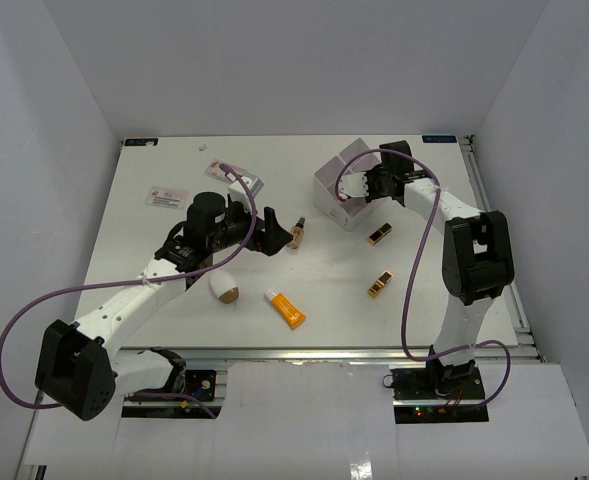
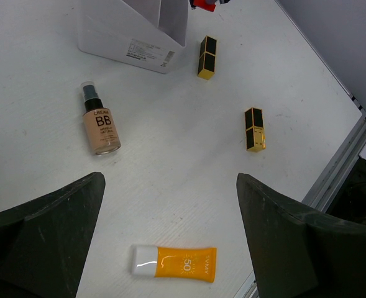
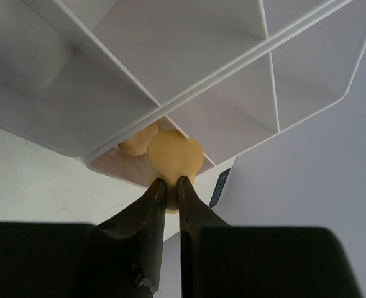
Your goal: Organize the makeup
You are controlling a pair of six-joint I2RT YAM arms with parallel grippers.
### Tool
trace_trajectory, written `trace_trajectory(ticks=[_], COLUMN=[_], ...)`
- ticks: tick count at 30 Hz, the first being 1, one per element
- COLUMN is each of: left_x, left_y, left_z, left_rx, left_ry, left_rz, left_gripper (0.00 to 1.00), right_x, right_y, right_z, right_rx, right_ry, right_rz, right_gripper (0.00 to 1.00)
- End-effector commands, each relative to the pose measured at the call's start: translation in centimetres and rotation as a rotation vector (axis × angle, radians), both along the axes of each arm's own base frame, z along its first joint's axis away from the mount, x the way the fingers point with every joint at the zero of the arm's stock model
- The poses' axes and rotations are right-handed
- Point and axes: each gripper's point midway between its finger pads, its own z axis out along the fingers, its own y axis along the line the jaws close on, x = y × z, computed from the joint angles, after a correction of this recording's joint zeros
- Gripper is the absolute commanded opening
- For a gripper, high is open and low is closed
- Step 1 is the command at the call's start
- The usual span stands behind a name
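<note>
Wide-set black fingers [image 2: 46,242] of the left gripper [image 2: 170,180] fill the bottom of the left wrist view, jaws spread far apart with nothing between them. On the table [image 2: 170,155] just under the gap lies the orange tube [image 2: 175,262], flat, with its white cap to the left. Further off, the beige bottle [image 2: 100,124] lies on its side with its dark cap towards the white box [image 2: 139,31]. To the right are the near lipstick tube [image 2: 255,129] and the far lipstick tube [image 2: 207,57], well apart from each other, the far one close by the box corner.

From above, the left gripper [image 1: 272,233] hangs just beside the beige bottle [image 1: 298,233]. The white sponge [image 1: 224,290] (one end tan) rests near the left arm's forearm, a little left of the orange tube [image 1: 286,308]. A printed card [image 1: 167,197] lies towards the far left, and a purple cable [image 1: 244,190] loops over the arm.

At the box [image 1: 349,183], which stands upright with its open face up, the right gripper [image 3: 170,183] is pinched tight on the tan sponge [image 3: 173,158]. The sponge sits at the mouth of a corner compartment, with divider walls [image 3: 170,93] close beside it. A tan patch beside it may be a reflection; I cannot tell.
</note>
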Motion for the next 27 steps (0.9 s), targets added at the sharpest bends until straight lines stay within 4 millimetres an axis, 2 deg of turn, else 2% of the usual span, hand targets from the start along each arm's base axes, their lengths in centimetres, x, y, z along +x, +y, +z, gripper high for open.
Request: trace_trajectory(ticks=[1,10,21,27], left_x=[0.3,0.4,0.4,0.3], left_y=[-0.2,-0.2,-0.1,-0.1], left_z=[1.6,1.3,1.5,1.5], left_rx=[-0.014,-0.008,-0.01,-0.009], left_ry=[-0.047,-0.042,-0.047,-0.049], left_rz=[-0.007,-0.005,-0.005,-0.004], left_gripper=[0.98,0.98,0.98,0.98], right_x=[2.0,1.1,0.6,0.9], right_y=[0.4,0.3,-0.3,-0.6], right_z=[1.4,-1.5,-1.6,-1.5], right_rx=[-0.043,-0.095,-0.095,-0.086], right_ry=[-0.069,0.014,0.044,0.042], right_rz=[0.035,0.083,0.09,0.077], right_gripper=[0.08,0.11,0.18,0.34])
